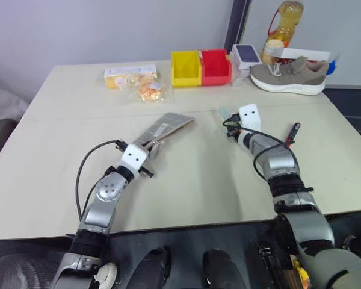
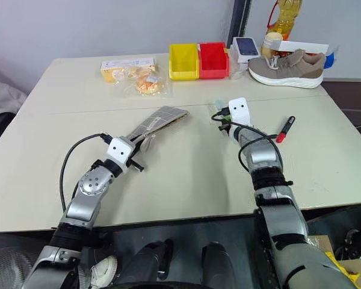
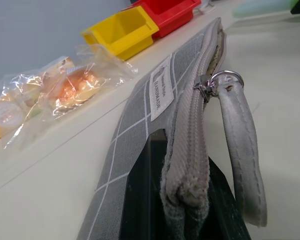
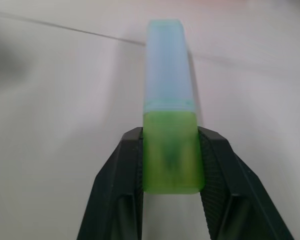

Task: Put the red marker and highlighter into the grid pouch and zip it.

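Silver arms, black looping cables, white wrist blocks with two dark dots, black-fingered tools.

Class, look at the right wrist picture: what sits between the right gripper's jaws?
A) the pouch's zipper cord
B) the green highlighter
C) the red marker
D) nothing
B: the right gripper has its jaws against both sides of the highlighter, its green body between them.
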Robot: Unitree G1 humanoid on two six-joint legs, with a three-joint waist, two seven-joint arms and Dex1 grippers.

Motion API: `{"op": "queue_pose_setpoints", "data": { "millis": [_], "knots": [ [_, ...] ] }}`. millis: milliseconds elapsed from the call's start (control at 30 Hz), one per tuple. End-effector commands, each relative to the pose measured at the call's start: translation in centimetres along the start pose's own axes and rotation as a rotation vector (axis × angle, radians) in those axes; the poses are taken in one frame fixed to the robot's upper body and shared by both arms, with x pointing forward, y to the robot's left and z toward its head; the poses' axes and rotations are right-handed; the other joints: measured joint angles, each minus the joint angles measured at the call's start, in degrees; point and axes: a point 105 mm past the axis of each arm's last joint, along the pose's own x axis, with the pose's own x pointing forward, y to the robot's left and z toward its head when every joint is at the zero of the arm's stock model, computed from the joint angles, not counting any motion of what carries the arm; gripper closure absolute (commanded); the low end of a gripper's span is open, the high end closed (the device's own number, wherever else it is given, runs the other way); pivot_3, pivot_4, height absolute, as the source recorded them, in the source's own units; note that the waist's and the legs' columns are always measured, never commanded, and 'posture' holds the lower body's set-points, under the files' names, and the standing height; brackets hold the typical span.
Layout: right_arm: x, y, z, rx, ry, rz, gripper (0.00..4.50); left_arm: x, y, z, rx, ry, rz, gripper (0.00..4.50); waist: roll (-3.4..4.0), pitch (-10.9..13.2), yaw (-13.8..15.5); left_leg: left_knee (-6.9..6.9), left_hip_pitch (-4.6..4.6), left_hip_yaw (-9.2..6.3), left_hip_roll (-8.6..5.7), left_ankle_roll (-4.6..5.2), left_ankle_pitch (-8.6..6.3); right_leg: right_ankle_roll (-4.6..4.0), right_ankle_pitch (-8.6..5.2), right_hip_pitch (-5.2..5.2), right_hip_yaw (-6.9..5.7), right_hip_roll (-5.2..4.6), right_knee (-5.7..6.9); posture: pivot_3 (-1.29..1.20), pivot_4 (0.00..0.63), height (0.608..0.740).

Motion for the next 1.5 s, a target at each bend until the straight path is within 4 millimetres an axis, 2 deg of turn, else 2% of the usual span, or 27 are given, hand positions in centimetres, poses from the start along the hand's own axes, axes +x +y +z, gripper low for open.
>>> {"op": "queue_pose_setpoints", "data": {
  "millis": [33, 167, 267, 500, 933, 1100, 1267, 1400, 1500],
  "knots": [
    [-3.0, 1.1, 3.8, -0.117, -0.156, 0.155, 3.59, 0.5, 0.2, 1.8, -0.018, -0.071, -0.024, 4.50, 0.00, 0.00, -0.08, 0.02, -0.02, 0.00, 0.00, 0.00, 0.00, 0.00, 0.00, 0.00, 0.00, -0.01, -0.01, 0.00, 0.150, 0.740],
    [-6.9, 2.8, 4.5, -0.118, -0.195, 0.336, 3.59, 1.0, 0.2, 2.1, -0.053, -0.094, -0.049, 4.50, 0.00, 0.00, -0.16, 0.06, -0.04, -0.02, 0.04, 0.01, -0.01, 0.01, 0.00, 0.00, -0.03, -0.01, -0.01, 0.00, 0.150, 0.740],
    [-7.9, 3.7, 4.5, -0.100, -0.185, 0.385, 3.59, 1.3, -0.2, 2.5, -0.063, -0.112, -0.078, 4.50, -0.01, 0.00, -0.28, 0.08, -0.04, -0.02, 0.06, 0.02, -0.01, 0.01, 0.00, 0.01, -0.03, -0.04, -0.01, 0.00, 0.150, 0.740],
    [-7.9, 4.3, 4.1, -0.083, -0.154, 0.387, 3.59, 1.8, -0.9, 3.0, -0.073, -0.137, -0.110, 4.50, -0.02, 0.01, 0.02, 0.11, -0.06, -0.02, 0.05, 0.02, -0.01, 0.01, 0.00, 0.03, -0.04, -0.05, -0.04, 0.00, 0.150, 0.740],
    [-7.5, 5.3, 3.5, -0.121, -0.104, 0.440, 3.59, 1.3, -1.8, 3.3, -0.036, -0.162, -0.155, 4.50, -0.02, 0.01, -0.01, 0.11, -0.06, -0.02, 0.05, 0.02, -0.01, 0.01, 0.00, 0.02, -0.04, -0.06, -0.04, 0.00, 0.150, 0.740],
    [-8.1, 6.4, 3.8, -0.244, -0.092, 0.521, 3.59, 0.6, -3.1, 3.5, 0.018, -0.172, -0.258, 4.50, -0.02, 0.01, 0.01, 0.11, -0.06, -0.01, 0.04, 0.02, -0.01, 0.02, 0.00, 0.02, -0.04, -0.05, -0.05, 0.00, 0.150, 0.740],
    [-9.1, 8.1, 4.1, -0.399, -0.083, 0.626, 3.59, -0.6, -5.4, 3.8, 0.068, -0.197, -0.427, 4.50, -0.02, 0.01, 0.00, 0.11, -0.08, -0.01, 0.05, 0.02, -0.01, 0.01, 0.00, 0.01, -0.04, -0.09, -0.07, 0.00, 0.150, 0.740],
    [-9.6, 9.4, 3.7, -0.556, -0.066, 0.700, 3.59, -1.0, -6.2, 4.3, 0.084, -0.218, -0.506, 4.50, -0.02, 0.01, 0.00, 0.10, -0.08, -0.02, 0.06, 0.03, -0.02, 0.02, 0.00, 0.02, -0.06, -0.09, -0.09, 0.00, 0.150, 0.740],
    [-9.6, 9.9, 3.9, -0.574, -0.078, 0.712, 3.59, -1.1, -6.6, 4.5, 0.094, -0.226, -0.546, 4.50, -0.02, 0.01, 0.00, 0.10, -0.10, -0.02, 0.06, 0.02, -0.02, 0.02, 0.00, 0.01, -0.06, -0.10, -0.10, 0.00, 0.150, 0.740]
  ]
}}
